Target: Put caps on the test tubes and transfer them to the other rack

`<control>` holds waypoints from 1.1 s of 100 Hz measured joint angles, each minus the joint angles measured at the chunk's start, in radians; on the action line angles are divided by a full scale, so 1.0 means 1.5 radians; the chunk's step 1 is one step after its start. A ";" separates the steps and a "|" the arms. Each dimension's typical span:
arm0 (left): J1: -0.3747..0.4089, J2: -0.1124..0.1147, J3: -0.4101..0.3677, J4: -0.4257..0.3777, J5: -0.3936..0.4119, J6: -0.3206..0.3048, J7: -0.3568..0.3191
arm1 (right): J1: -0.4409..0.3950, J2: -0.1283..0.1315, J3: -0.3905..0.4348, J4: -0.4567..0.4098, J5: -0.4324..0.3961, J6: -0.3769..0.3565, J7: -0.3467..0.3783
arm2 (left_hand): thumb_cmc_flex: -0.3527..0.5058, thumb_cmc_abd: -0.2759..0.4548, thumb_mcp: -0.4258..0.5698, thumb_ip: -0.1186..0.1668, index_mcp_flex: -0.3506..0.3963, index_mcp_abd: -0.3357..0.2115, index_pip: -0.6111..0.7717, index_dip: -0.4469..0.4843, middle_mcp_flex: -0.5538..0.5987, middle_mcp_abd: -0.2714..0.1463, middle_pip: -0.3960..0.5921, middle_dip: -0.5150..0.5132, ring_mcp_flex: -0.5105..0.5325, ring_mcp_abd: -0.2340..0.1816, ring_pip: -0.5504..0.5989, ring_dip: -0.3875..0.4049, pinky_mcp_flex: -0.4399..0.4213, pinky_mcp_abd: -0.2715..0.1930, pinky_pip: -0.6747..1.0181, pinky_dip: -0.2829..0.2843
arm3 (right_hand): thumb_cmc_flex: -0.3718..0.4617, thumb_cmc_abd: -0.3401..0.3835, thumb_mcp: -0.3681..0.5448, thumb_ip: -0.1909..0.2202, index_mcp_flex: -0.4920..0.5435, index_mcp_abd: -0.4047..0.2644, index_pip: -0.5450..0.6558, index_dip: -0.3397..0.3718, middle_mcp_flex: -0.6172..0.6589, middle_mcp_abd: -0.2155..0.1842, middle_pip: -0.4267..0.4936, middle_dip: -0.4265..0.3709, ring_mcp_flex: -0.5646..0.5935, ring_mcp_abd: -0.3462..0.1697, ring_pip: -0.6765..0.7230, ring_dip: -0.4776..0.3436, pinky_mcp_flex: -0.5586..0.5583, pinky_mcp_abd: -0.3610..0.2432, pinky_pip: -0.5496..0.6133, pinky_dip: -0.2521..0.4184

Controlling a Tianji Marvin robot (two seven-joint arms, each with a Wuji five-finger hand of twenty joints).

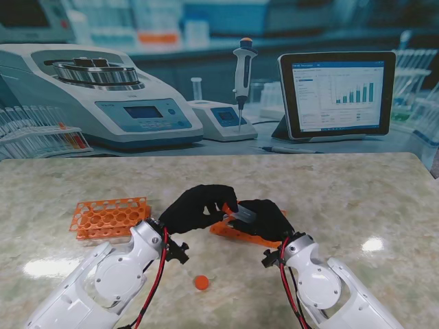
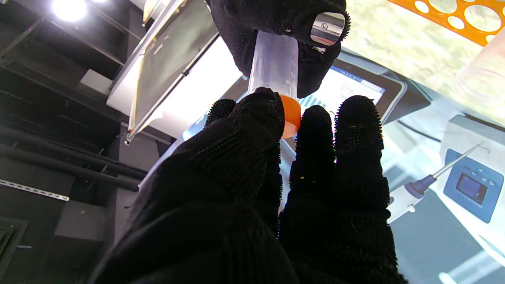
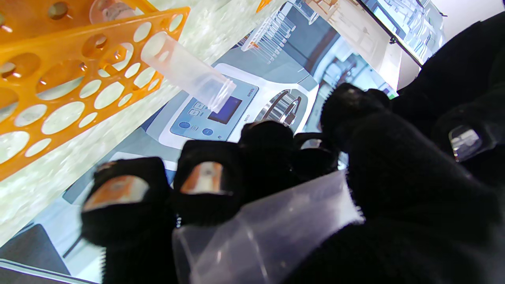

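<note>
We hold the clear plastic test tube [image 2: 274, 63] between our two black-gloved hands, lifted off the table. The right hand [image 1: 264, 218] is wrapped around the tube's body, and the left hand [image 1: 197, 208] pinches the small orange screw cap [image 2: 291, 116] against the tube's open end, thumb on one side of the cap and fingertips [image 2: 315, 122] on the other. The tube looks light, stiff and smooth, so we judge it could slip or spin inside the glove while the cap turns; a firm grip around mid-body, away from the threads, seems best. Beside the right hand's fingers stands an orange perforated plastic rack [image 3: 59, 79], upright, with another uncapped clear tube [image 3: 185, 75] poking from it. A second orange rack [image 1: 110, 218] stands just beyond the left wrist, and a loose orange cap [image 1: 201, 282] lies between our forearms. The beige marbled tabletop [image 1: 357, 199] is glossy and hard, with a printed laboratory backdrop [image 1: 206, 68] behind.
</note>
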 measured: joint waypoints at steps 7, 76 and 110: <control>-0.001 0.000 0.002 0.001 0.000 0.000 -0.001 | 0.000 0.000 0.000 0.000 0.000 -0.001 0.000 | 0.000 0.000 0.000 0.000 0.000 0.000 0.000 0.000 0.000 0.000 0.000 0.000 0.000 0.001 0.000 0.000 0.000 0.000 0.000 0.000 | 0.001 0.000 0.000 0.000 0.001 0.000 0.000 0.000 0.000 0.000 0.000 0.000 0.000 0.001 0.000 0.000 0.000 0.000 0.000 0.000; -0.001 0.003 0.000 0.000 0.008 -0.002 -0.014 | -0.002 0.000 0.000 -0.001 0.000 0.000 -0.003 | 0.000 0.018 0.000 -0.008 0.019 0.000 -0.025 -0.018 0.000 0.000 -0.031 0.000 0.004 0.002 0.000 -0.039 0.001 0.001 0.000 0.000 | 0.001 0.000 0.000 0.000 0.002 0.000 -0.008 0.000 0.000 0.000 0.000 0.000 0.000 0.003 0.000 0.000 0.000 0.000 0.000 0.000; -0.002 0.003 0.006 0.002 0.009 -0.003 -0.007 | -0.002 -0.001 0.001 0.000 -0.001 0.000 -0.010 | 0.000 0.033 0.000 -0.009 0.027 0.001 -0.043 -0.035 0.006 0.006 -0.058 -0.023 0.017 0.002 -0.022 -0.057 0.010 0.001 0.000 0.000 | 0.001 0.000 0.000 0.000 0.003 0.000 -0.008 0.000 0.000 0.000 0.000 0.000 0.000 0.004 0.000 0.000 0.000 0.000 0.000 0.000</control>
